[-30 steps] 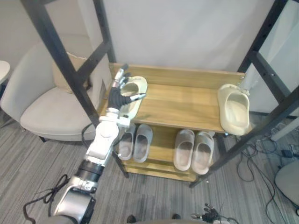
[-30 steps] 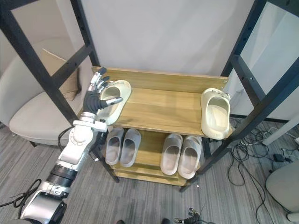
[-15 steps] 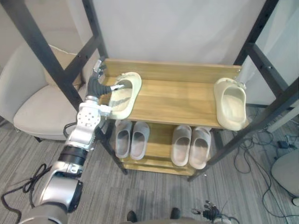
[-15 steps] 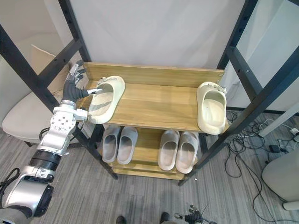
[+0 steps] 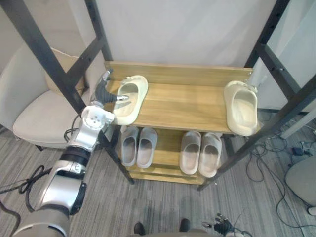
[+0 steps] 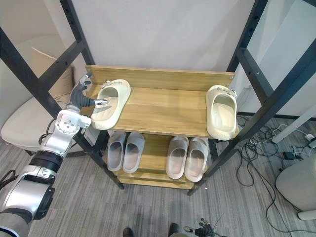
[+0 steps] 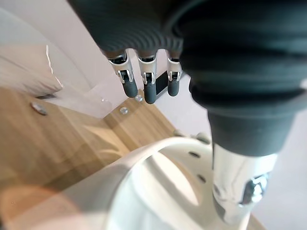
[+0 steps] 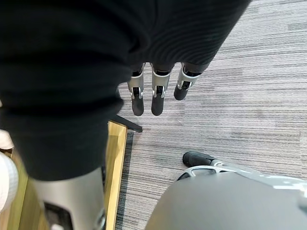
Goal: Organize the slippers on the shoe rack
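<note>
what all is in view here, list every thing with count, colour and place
shoe rack: 1, light wood, centre, against a white wall
left cream slipper: 1, cream, left end of the top shelf
right cream slipper: 1, cream, right end of the top shelf
grey slippers: 4, pale grey, two pairs side by side on the lower shelf
armchair: 1, off-white, left of the rack
cushion: 1, beige, on the armchair
frame beams: several, black, on both sides of the rack
carpet: grey, striped, the floor
left hand: 1, open, thumb over the left cream slipper
right hand: 1, open, above the carpet
</note>
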Controlling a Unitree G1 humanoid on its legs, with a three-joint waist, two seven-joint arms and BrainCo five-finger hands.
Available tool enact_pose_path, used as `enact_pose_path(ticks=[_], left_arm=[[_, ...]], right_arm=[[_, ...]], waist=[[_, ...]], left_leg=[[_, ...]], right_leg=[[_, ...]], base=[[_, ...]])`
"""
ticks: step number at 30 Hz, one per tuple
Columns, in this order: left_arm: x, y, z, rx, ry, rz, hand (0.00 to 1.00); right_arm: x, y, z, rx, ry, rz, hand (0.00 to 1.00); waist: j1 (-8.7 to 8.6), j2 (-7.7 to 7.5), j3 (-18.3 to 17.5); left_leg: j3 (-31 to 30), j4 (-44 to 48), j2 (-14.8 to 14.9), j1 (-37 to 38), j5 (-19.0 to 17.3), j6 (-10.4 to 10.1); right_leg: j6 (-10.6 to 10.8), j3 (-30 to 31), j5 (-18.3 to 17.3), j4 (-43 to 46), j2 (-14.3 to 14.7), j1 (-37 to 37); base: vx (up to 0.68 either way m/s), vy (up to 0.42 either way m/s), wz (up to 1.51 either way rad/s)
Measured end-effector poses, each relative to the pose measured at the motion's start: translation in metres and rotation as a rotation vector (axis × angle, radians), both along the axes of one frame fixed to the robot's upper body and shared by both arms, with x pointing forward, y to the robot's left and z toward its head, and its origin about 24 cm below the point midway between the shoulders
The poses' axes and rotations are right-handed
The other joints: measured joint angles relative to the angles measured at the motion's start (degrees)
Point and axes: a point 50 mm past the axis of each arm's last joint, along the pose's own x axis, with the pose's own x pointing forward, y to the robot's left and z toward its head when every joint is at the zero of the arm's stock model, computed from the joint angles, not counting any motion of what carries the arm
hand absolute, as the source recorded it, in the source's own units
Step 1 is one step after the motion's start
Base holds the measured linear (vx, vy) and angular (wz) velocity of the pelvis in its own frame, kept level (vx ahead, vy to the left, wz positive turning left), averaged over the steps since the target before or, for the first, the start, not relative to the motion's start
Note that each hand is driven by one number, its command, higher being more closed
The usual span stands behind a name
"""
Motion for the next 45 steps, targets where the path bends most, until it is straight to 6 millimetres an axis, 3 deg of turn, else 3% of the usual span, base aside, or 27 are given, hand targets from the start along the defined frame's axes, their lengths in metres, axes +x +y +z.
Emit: enact_pose_path(ticks=[12, 13, 27, 32, 45], left_arm=[[0.01, 0.016, -0.002, 0.06, 0.077, 0.085, 0.0], [0.01, 0.016, -0.002, 0.059, 0.08, 0.088, 1.0], [0.024, 0.019, 0.008, 0.059, 0.131, 0.138, 1.0], [0.028, 0.015, 0.018, 0.063, 0.137, 0.105, 1.0], [0.031, 0.0, 0.011, 0.031, 0.151, 0.087, 1.0]], right_arm=[[-0.006, -0.002, -0.001, 0.016, 0.001, -0.064, 0.0], [-0.007, -0.002, -0.001, 0.016, 0.005, -0.065, 0.0], [-0.009, -0.002, -0.002, 0.016, 0.013, -0.078, 0.0], [-0.009, 0.0, -0.002, 0.02, 0.012, -0.098, 0.0], [-0.004, 0.001, -0.002, 0.025, 0.002, -0.13, 0.0]], waist=[[-0.1, 0.11, 0.2], [-0.1, 0.11, 0.2], [-0.06, 0.07, 0.3], [-1.77, 0.14, 0.3], [-1.93, 0.35, 0.5]], left_leg=[[1.6, -0.1, 0.8, -1.1, 0.5, -0.8], [1.7, -0.1, 0.8, -1.1, 0.5, -0.8], [3.5, -0.3, 0.7, -2.8, 0.6, -1.0], [5.4, -0.3, -0.2, -2.9, 0.5, -0.8], [6.2, -0.4, -1.3, -2.4, 0.6, 0.0]], right_leg=[[-0.3, 3.0, 0.0, 0.9, 0.7, -2.7], [-0.2, 3.1, 0.0, 0.9, 0.7, -2.7], [-0.2, 7.7, 0.1, 0.7, 1.3, -5.4], [0.1, 9.2, 3.4, -0.8, 0.8, -5.3], [0.1, 9.9, 4.4, -1.6, -0.1, -5.2]], base=[[-0.06, 0.0, -0.07], [-0.04, 0.003, -0.01], [-0.05, 0.008, -0.08], [0.01, 0.027, -0.19], [-0.04, 0.007, -0.03]])
